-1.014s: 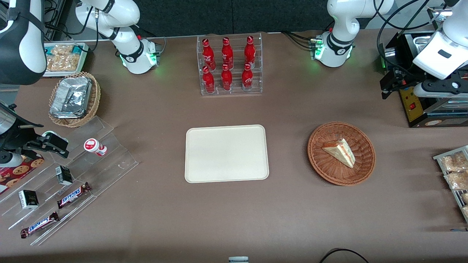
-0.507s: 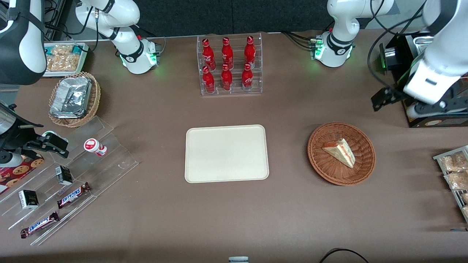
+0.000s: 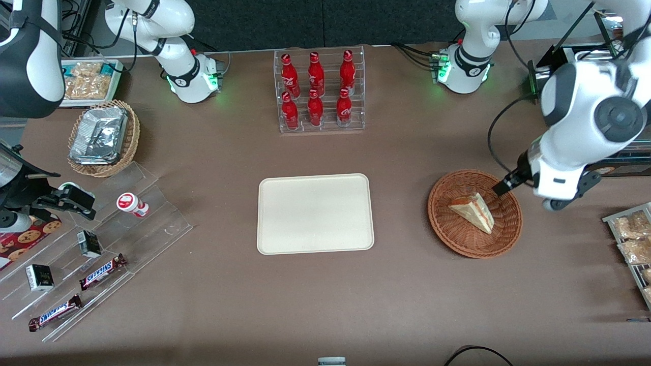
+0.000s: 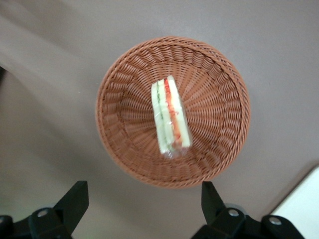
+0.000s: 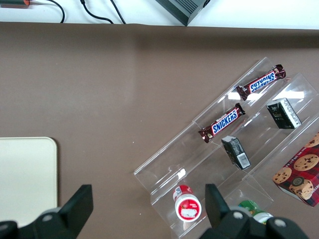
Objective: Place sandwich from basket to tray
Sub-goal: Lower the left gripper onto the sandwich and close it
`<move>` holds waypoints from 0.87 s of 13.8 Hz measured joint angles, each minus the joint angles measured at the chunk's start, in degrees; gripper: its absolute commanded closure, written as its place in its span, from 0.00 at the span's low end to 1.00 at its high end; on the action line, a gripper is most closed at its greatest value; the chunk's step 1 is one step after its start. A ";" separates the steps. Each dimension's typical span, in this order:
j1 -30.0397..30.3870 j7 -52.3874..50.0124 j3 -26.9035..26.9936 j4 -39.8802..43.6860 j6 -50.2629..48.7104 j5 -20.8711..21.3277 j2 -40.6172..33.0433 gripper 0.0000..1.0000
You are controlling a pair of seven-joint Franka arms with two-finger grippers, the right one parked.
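On the brown bench (image 3: 407,284), the open gripper (image 4: 144,206) is held above the round reddish-brown wicker basket (image 4: 219,149), just off the small white bread sandwich wedge (image 4: 170,117) lying in it, whose long side is seen pointing between the fingers.

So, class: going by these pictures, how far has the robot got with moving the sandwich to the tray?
Nothing is delivered yet: the sandwich lies in the basket and the tray holds nothing. In hand is the approach: the gripper hangs above the basket with its fingers open and nothing between them. Left to do: descend, grasp the sandwich, carry it over and set it on the tray.
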 measured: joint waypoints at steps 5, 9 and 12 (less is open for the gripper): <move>-0.10 -7.60 -0.19 -5.21 11.88 -0.04 5.57 0.00; -0.12 -10.31 -0.28 -9.54 19.60 -0.04 7.74 0.00; -0.12 -11.73 -0.28 -14.80 26.73 -0.07 7.97 0.00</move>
